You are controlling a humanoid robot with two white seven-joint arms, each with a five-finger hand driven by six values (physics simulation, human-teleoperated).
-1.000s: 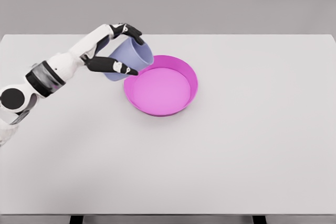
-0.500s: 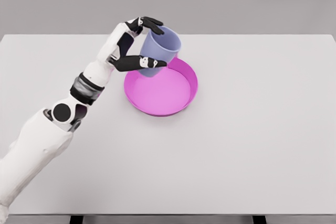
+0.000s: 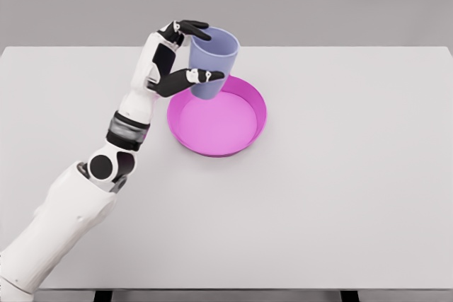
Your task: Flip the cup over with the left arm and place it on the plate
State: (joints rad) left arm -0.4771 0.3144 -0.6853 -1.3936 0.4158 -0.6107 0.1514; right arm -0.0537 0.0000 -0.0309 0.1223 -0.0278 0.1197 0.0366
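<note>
on the white tabletop (image 3: 340, 196), near its far edge, i see my left hand (image 3: 172, 58) gripping an upright lavender cup (image 3: 212, 61) above the magenta plate's (image 3: 244, 139) far-left rim.

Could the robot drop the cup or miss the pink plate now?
Maybe. The left hand holds the cup upright from one side only, thumb in front and fingers at the rim, so it might slip. The cup hangs over the plate's back-left rim rather than its middle, so lowered there it could catch the rim and tip onto the table.
</note>
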